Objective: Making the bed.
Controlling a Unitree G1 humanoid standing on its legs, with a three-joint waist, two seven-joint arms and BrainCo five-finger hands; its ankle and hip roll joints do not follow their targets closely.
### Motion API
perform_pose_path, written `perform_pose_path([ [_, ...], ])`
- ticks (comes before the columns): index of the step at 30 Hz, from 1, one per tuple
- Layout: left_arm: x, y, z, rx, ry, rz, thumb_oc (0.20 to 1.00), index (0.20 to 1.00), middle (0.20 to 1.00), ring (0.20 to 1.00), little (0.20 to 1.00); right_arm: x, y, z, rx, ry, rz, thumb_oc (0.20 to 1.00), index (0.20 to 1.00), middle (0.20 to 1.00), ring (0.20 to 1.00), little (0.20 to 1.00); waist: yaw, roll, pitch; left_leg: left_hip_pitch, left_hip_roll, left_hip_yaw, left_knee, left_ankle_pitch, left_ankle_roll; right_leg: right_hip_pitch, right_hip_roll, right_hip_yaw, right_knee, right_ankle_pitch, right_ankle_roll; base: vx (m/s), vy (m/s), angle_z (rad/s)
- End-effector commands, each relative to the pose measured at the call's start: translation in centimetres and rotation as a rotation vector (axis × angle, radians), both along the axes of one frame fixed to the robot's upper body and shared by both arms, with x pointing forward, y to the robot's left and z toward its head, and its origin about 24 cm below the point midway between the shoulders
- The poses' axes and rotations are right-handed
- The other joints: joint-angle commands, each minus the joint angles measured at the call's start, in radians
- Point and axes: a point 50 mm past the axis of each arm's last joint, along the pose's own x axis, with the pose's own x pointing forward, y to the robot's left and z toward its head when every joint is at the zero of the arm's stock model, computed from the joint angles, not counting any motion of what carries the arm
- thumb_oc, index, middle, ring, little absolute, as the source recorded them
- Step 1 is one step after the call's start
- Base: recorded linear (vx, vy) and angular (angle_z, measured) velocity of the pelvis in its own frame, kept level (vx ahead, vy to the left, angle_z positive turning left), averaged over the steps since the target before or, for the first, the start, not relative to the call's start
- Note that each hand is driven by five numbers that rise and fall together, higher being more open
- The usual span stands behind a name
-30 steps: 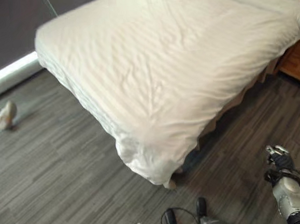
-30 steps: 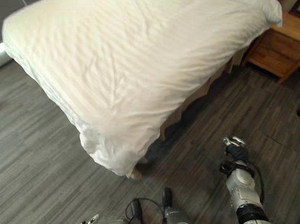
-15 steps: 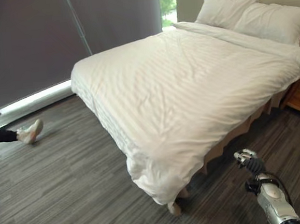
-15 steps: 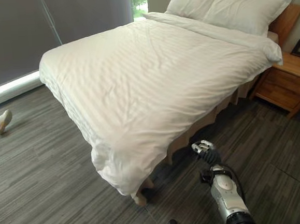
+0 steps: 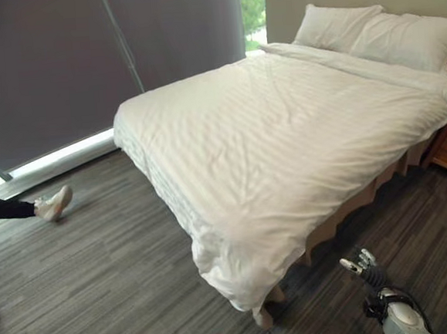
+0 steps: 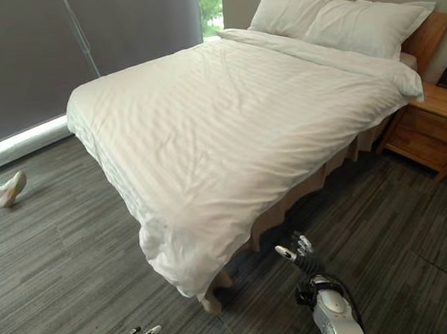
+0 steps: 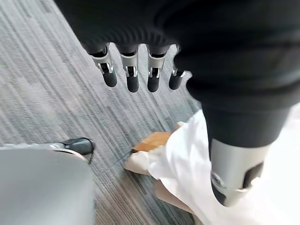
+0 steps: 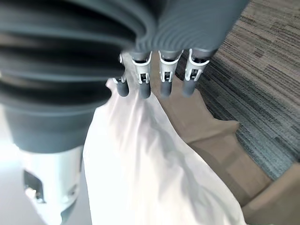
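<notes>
R wrist view shows tan bed skirt [image 8: 206, 122] under duvet [image 6: 228, 128] corner — R hand [image 6: 298, 252] relaxed, empty, near-right of it; L hand [image 7: 136, 70] same.

Nightstand [image 6: 425, 124]: wooden, far ahead-right of the right hand.
Person's shoe [image 5: 54, 203]: on grey floor [image 5: 85, 278], far left.

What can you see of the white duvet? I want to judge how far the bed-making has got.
The white duvet looks like soft, faintly striped cotton, spread nearly flat over the whole bed with light creases. Its near corner droops toward the grey floor, bunched, above a beige bed skirt. Two pillows lie at its head end. Neither hand touches it.
</notes>
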Motion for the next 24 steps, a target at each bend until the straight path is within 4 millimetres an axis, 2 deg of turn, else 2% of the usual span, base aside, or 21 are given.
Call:
perform_pose_path([
  [1, 2.2, -1.8, 0.0, -0.032, -0.042, -0.015, 1.0, 1.0, 1.0, 1.0, 1.0, 2.6, 0.0, 1.9, -0.005, -0.128, 0.004, 1.0, 1.0, 1.0, 1.0, 1.0, 0.003, 0.004, 0.019, 0.039, -0.025, -0.037, 0.012, -0.041, 0.005, 0.068, 0.004, -0.012, 0.104, -0.144, 0.016, 0.0, 0.0, 0.0],
  [4, 2.3, -1.9, 0.1, -0.036, -0.05, -0.02, 1.0, 1.0, 1.0, 1.0, 1.0, 2.6, 0.1, 1.7, -0.001, -0.119, 0.013, 1.0, 1.0, 1.0, 1.0, 1.0, 0.004, 0.002, 0.02, 0.039, -0.025, -0.038, 0.012, -0.042, 0.005, 0.068, 0.004, -0.012, 0.104, -0.143, 0.017, 0.0, 0.0, 0.0],
  [7, 2.6, -2.0, 0.2, -0.037, -0.07, -0.031, 1.0, 1.0, 1.0, 1.0, 1.0, 1.2, -0.3, -0.8, -0.03, 0.021, 0.0, 1.0, 1.0, 1.0, 1.0, 1.0, 0.013, -0.004, 0.022, 0.035, -0.026, -0.042, 0.012, -0.04, 0.004, 0.07, 0.004, -0.017, 0.098, -0.14, 0.018, 0.0, 0.0, 0.0],
  [10, 2.6, -1.7, 0.3, -0.031, -0.077, -0.032, 1.0, 1.0, 1.0, 1.0, 1.0, 0.3, -0.8, -2.0, -0.072, 0.1, -0.027, 1.0, 1.0, 1.0, 1.0, 1.0, 0.014, -0.006, 0.023, 0.033, -0.026, -0.041, 0.012, -0.042, 0.005, 0.071, 0.005, -0.015, 0.088, -0.137, 0.018, 0.0, 0.006, 0.02],
  [13, 2.8, -1.2, 0.5, -0.029, -0.107, 0.009, 1.0, 1.0, 1.0, 1.0, 1.0, -0.2, -1.0, -2.1, -0.063, 0.103, -0.049, 1.0, 1.0, 1.0, 1.0, 1.0, 0.016, -0.008, 0.022, 0.03, -0.026, -0.041, 0.012, -0.042, 0.005, 0.07, 0.005, -0.016, 0.085, -0.136, 0.019, 0.0, 0.0, 0.0],
  [15, 3.7, -0.8, 1.0, -0.024, -0.181, 0.041, 1.0, 1.0, 1.0, 1.0, 1.0, -0.8, -1.5, -1.7, -0.058, 0.075, -0.085, 1.0, 1.0, 1.0, 1.0, 1.0, 0.015, -0.009, 0.022, 0.03, -0.027, -0.042, 0.012, -0.044, 0.005, 0.071, 0.004, -0.014, 0.082, -0.135, 0.02, 0.0, 0.0, 0.0],
  [20, 7.1, -1.0, 3.4, -0.096, -0.418, 0.114, 1.0, 1.0, 1.0, 1.0, 1.0, -0.7, -3.0, -0.7, -0.054, -0.002, -0.233, 1.0, 1.0, 1.0, 1.0, 1.0, 0.011, -0.004, 0.021, 0.032, -0.027, -0.042, 0.012, -0.043, 0.008, 0.074, 0.004, -0.012, 0.084, -0.133, 0.023, 0.0, 0.0, 0.0],
  [24, 9.3, -0.7, 5.5, -0.104, -0.557, 0.108, 1.0, 1.0, 1.0, 1.0, 1.0, -0.2, -3.3, -0.1, -0.078, -0.031, -0.233, 1.0, 1.0, 1.0, 1.0, 1.0, 0.01, -0.006, 0.018, 0.033, -0.026, -0.041, 0.012, -0.044, 0.01, 0.076, 0.004, -0.013, 0.078, -0.129, 0.025, 0.0, 0.0, 0.0],
])
